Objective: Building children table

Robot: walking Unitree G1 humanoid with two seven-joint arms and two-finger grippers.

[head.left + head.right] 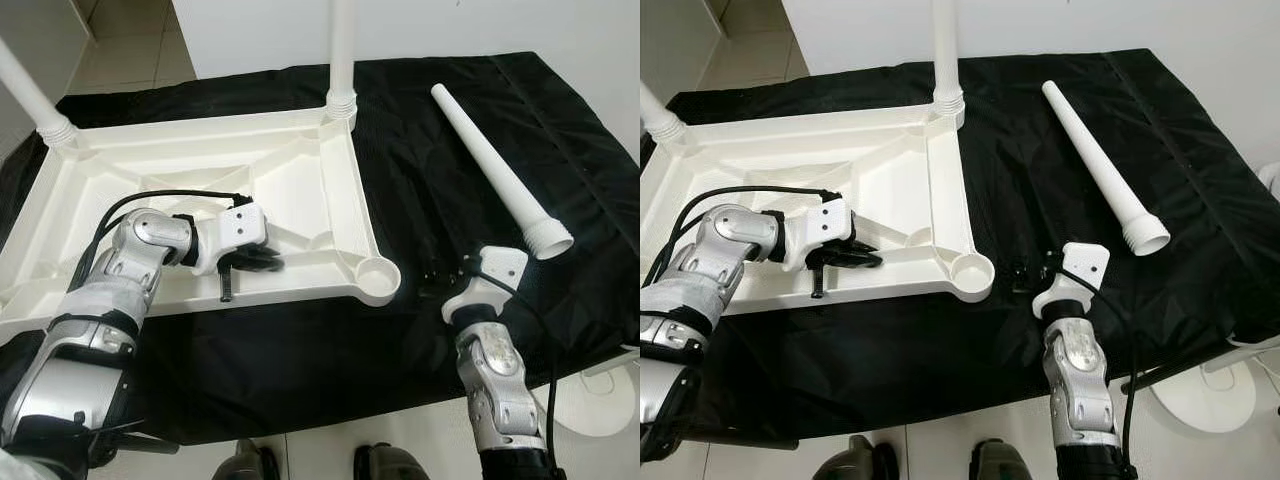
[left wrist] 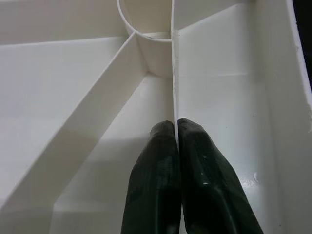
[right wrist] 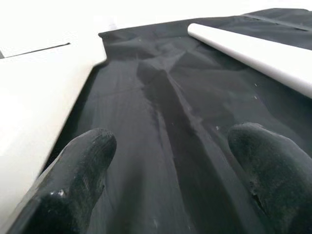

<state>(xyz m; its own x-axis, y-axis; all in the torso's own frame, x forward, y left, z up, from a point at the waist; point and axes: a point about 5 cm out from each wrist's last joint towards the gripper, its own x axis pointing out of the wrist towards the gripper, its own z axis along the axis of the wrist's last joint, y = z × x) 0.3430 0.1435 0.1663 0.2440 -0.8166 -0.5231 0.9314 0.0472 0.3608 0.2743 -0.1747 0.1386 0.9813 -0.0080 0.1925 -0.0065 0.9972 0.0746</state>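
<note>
The white plastic table top [image 1: 200, 160] lies upside down on a black cloth [image 1: 440, 140]. Two white legs [image 1: 342, 50] [image 1: 25, 90] stand in its far corner sockets. The near right socket [image 1: 380, 275] holds no leg. A loose white leg [image 1: 495, 170] lies on the cloth to the right. My left gripper [image 1: 265, 260] is shut on a thin rib [image 2: 174, 73] of the table top, just short of a round socket [image 2: 146, 19]. My right gripper [image 3: 170, 161] is open low over the cloth, between the table top's edge [image 3: 39, 97] and the loose leg [image 3: 253, 53].
The cloth's front edge hangs just before my feet [image 1: 250, 462]. A white round base [image 1: 600, 400] stands on the floor at the near right. A white wall [image 1: 480, 25] runs behind the cloth, with tiled floor [image 1: 130, 40] at the far left.
</note>
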